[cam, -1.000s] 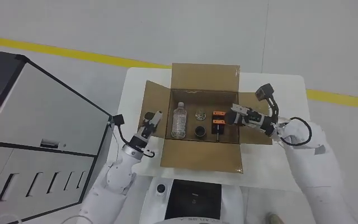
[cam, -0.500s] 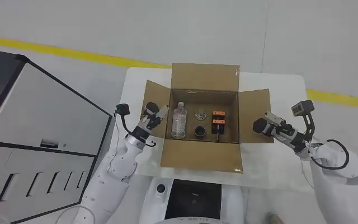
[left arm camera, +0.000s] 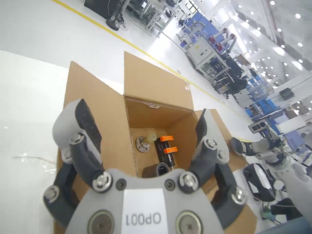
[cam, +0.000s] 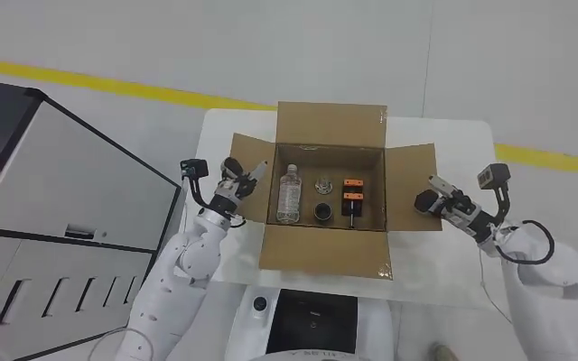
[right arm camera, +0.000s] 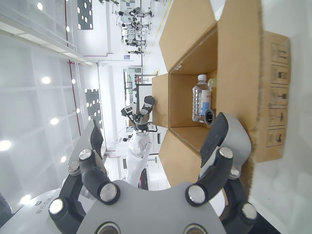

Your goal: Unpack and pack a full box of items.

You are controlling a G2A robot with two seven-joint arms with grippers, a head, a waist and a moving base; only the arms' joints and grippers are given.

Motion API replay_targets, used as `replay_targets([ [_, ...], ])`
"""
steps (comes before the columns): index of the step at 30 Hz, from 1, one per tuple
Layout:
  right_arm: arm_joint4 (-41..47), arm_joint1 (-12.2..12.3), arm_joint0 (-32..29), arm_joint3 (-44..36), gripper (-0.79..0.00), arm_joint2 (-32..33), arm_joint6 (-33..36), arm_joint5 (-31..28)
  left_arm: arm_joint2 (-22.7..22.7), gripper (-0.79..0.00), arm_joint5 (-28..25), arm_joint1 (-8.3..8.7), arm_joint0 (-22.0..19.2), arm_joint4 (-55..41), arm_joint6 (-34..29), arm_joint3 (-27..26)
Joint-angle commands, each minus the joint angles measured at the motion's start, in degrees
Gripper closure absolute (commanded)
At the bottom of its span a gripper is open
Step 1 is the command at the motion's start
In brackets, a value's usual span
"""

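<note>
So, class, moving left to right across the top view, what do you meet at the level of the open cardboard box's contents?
Left tool → clear plastic bottle → black block with orange clips → right tool.

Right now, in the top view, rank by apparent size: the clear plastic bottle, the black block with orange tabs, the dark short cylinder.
1. clear plastic bottle
2. black block with orange tabs
3. dark short cylinder
</note>
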Motion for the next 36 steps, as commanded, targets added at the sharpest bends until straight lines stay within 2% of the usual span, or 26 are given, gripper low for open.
replay_targets([
  [1,-0.9,0.1,0.2,1.7,-0.708,0.1,-1.0,0.4,-0.1,-0.785,0.8,0.00,-0.6,0.5,-0.6,1.4],
  [4,-1.2,0.1,1.5,5.4,-0.665,-0.8,-1.2,0.9,-0.1,-0.785,2.1,0.01,-0.9,1.4,-1.5,3.1],
  [11,-1.2,-0.4,5.7,14.7,-0.705,-5.9,-0.5,-0.1,-0.1,-0.785,4.4,0.02,0.4,-0.5,-6.3,3.3],
  [15,0.0,-0.7,7.6,17.9,-0.696,-8.1,0.4,-1.1,0.7,-0.785,4.4,-0.02,1.5,-1.7,-8.0,2.8],
  [22,2.6,-1.2,10.7,21.3,-0.680,-11.5,2.1,-2.0,2.2,-0.785,4.4,-0.20,2.7,-4.7,-10.2,2.6],
  [26,3.0,-1.6,12.2,23.0,-0.699,-13.7,2.2,-2.7,3.6,-0.785,4.3,-0.43,3.4,-7.4,-11.0,2.1],
  [32,3.9,-2.0,13.3,24.0,-0.705,-16.0,2.2,-3.4,6.5,-0.785,4.7,-0.89,4.6,-9.0,-9.3,0.7],
  [36,4.6,-2.2,14.3,25.4,-0.717,-16.8,3.0,-3.6,6.5,-0.785,4.4,-0.91,4.1,-10.3,-9.8,0.5],
])
